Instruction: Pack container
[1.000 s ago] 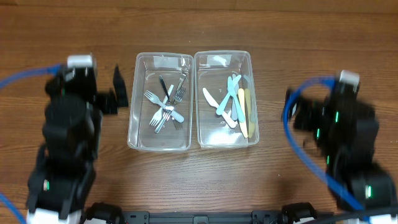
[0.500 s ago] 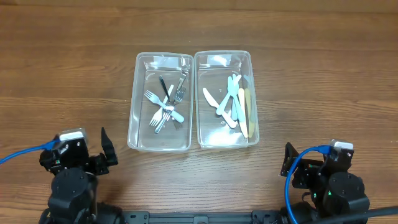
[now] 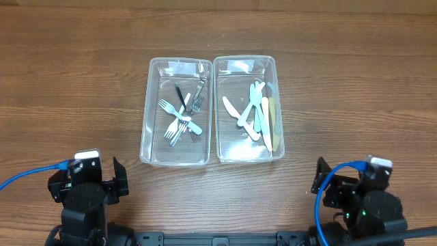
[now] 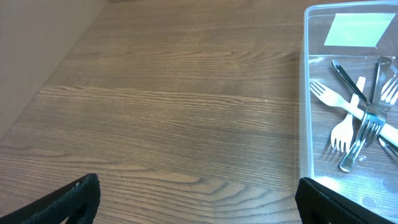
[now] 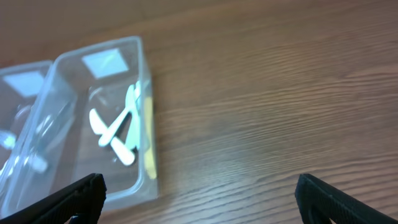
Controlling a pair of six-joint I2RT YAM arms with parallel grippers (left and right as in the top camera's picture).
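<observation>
Table (image 3: pixel 341 82), wood grain, carrying two clear containers just beside each other at its centre.
Fork container (image 3: pixel 146 130) – on the left; forks (image 3: pixel 181 119), metal and white, crossed in a loose heap.
Knife container (image 3: pixel 279 116) – on the right; knives (image 3: pixel 256 116), pale blue, white and yellow.
Left gripper (image 4: pixel 198 202) is held up at the near edge, jaws wide apart, gripping nothing.
Right gripper (image 5: pixel 199 196) sits likewise at the near right, jaws wide apart, well apart from the containers.

Overhead looks straight down; left wrist, held up, shares the fork container (image 4: pixel 318 155); right wrist shares the knife container (image 5: pixel 93 168)
</observation>
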